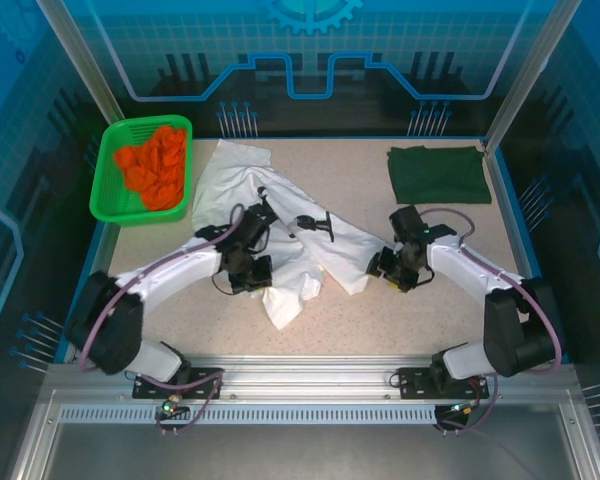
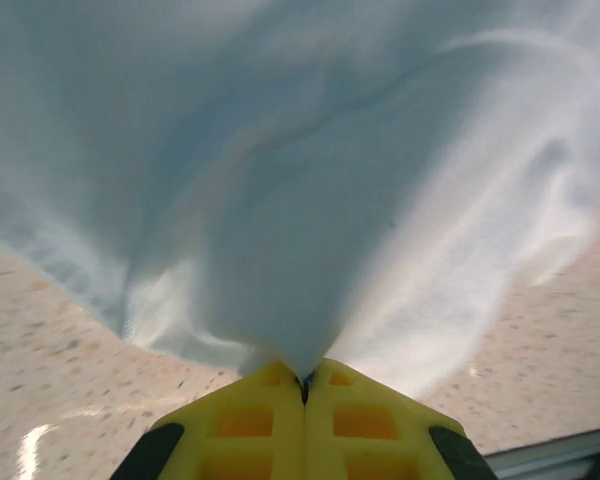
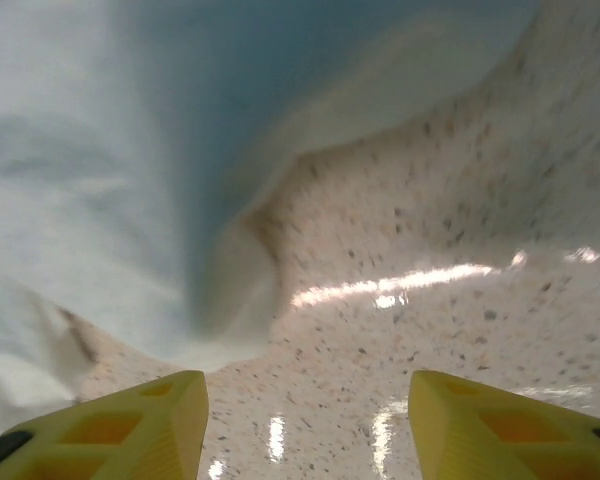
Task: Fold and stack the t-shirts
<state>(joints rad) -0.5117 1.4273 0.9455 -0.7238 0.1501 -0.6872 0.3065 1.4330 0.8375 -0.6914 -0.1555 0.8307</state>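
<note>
White t-shirt [image 1: 302, 272] lies crumpled mid-table. Left gripper [image 2: 303, 383] pinches a fold of it; right gripper [image 3: 308, 412] is spread at its edge. Dark green t-shirt [image 1: 439, 174] lies folded, well apart.

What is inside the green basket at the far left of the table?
Crumpled orange pieces, apparently cloth, fill the green basket. Whatever lies beneath them, including most of the basket's floor, is covered.

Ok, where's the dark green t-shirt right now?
In the top view, the dark green t-shirt lies folded flat at the far right corner of the table, apart from the white t-shirt crumpled mid-table.
</note>
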